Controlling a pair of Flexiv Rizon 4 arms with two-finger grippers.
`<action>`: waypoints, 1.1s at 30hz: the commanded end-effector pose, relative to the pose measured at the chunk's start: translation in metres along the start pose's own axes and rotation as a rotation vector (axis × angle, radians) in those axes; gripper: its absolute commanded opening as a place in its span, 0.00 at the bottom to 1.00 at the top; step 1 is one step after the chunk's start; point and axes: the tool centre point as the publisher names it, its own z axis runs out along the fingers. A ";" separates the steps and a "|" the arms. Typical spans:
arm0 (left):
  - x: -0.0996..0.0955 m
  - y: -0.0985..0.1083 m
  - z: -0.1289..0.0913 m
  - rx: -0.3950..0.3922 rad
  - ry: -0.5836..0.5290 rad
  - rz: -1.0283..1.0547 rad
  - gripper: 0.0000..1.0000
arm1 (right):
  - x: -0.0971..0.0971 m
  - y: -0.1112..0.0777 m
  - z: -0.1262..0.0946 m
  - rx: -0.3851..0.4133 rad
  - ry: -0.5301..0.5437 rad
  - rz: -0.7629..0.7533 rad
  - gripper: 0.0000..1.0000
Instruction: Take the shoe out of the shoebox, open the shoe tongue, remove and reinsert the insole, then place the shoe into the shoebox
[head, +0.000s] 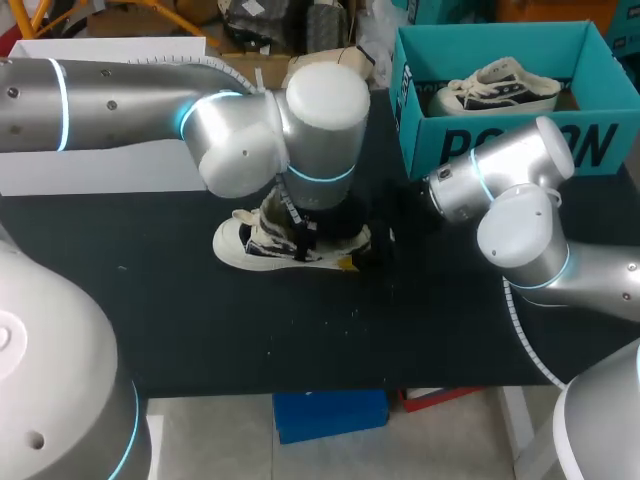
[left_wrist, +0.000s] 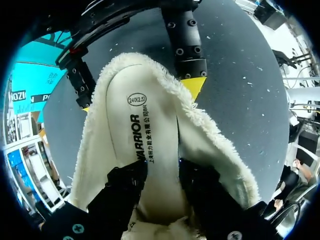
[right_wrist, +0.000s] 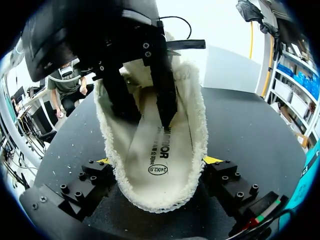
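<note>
A white shoe (head: 255, 245) with dark panels lies on the black table, toe toward my left. Its fleece lining (left_wrist: 210, 135) and white insole (left_wrist: 145, 130) fill the left wrist view. My left gripper (left_wrist: 162, 170) reaches down into the shoe's mouth, open, its black fingers (right_wrist: 165, 100) apart and over the insole. My right gripper (right_wrist: 159, 161) is at the heel, one yellow tip (right_wrist: 212, 160) pressed on each side of the fleece collar, holding the shoe. The teal shoebox (head: 420, 130) stands at the back right.
A second shoe (head: 495, 88) lies inside the shoebox. My left arm's wrist (head: 320, 120) hangs over the shoe and hides its middle in the head view. White boxes (head: 110, 170) border the table at the back left.
</note>
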 end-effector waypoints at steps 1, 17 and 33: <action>0.018 0.003 0.031 -0.025 -0.156 -0.019 0.51 | -0.001 -0.002 0.000 0.000 -0.001 0.002 0.00; -0.015 0.015 0.051 0.069 -0.303 -0.061 0.48 | -0.001 -0.002 0.000 0.000 -0.001 0.002 0.00; -0.018 0.001 0.072 0.151 -0.182 0.042 0.00 | -0.001 -0.002 0.000 0.000 -0.001 0.002 0.00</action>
